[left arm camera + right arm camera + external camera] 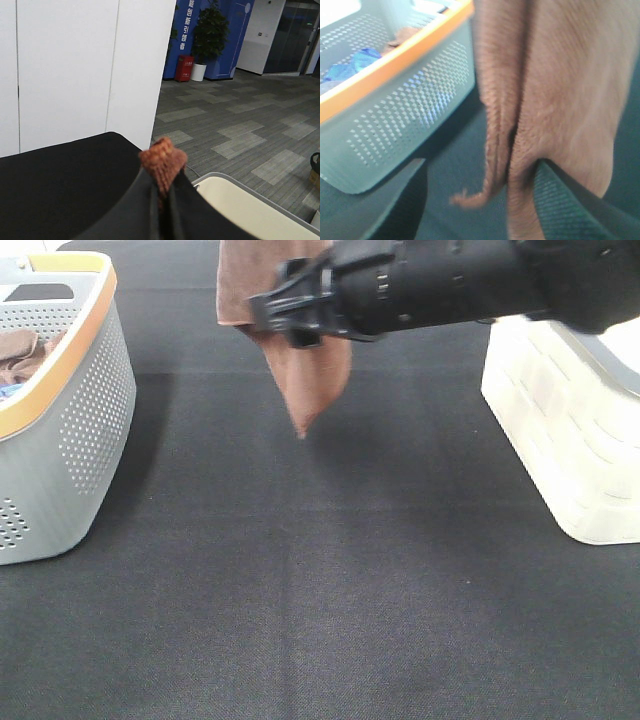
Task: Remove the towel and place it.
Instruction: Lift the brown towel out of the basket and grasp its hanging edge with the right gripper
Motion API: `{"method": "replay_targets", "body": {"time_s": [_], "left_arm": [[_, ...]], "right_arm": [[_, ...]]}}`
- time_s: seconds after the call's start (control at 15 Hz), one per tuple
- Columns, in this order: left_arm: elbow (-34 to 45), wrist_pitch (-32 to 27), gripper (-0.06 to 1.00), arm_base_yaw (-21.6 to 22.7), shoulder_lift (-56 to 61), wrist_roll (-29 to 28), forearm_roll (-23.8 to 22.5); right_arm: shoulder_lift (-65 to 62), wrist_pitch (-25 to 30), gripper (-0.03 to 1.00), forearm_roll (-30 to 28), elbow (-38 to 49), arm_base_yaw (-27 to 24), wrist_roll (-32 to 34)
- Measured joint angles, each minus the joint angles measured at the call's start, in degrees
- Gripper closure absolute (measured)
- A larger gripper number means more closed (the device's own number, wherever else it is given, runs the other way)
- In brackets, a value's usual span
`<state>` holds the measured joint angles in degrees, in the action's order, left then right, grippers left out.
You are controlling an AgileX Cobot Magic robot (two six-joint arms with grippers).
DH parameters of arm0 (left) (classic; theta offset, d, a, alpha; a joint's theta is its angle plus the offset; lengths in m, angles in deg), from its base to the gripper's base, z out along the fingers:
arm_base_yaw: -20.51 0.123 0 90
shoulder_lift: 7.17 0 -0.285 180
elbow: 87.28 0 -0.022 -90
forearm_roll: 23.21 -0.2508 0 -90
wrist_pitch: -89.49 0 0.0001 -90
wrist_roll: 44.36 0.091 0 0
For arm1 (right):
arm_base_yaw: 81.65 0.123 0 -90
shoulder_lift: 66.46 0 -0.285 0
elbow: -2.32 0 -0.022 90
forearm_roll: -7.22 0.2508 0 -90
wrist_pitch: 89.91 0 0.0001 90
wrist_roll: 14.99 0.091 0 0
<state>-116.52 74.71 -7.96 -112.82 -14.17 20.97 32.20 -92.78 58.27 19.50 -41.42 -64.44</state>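
The towel (300,375) is a reddish-brown cloth that hangs from above the top edge of the exterior high view over the black table, its lowest corner pointing down. My left gripper (163,187) is shut on a bunched bit of the towel (162,159); this gripper is out of the exterior high view. My right gripper (285,315) reaches across from the right at the hanging towel. In the right wrist view it (480,165) is open, with the towel (555,90) hanging between the fingers and lying against one finger (570,200).
A grey perforated basket with an orange rim (60,410) stands at the left and holds a bunched brown cloth (20,350) and something blue (362,60). A white basket (570,430) stands at the right. The black tabletop (330,580) lies between them.
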Motion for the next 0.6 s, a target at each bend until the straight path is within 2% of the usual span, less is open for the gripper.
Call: {"method": "replay_targets", "body": {"time_s": [0.27,0.6], "left_arm": [[0.00,-0.06,0.94,0.00,0.00,0.00,0.00],[0.00,-0.06,0.94,0.00,0.00,0.00,0.00]], "right_arm": [[0.00,-7.05,0.37,0.17,0.00,0.97,-0.34],[-0.06,-4.76,0.37,0.11,0.00,0.97,-0.34]]}}
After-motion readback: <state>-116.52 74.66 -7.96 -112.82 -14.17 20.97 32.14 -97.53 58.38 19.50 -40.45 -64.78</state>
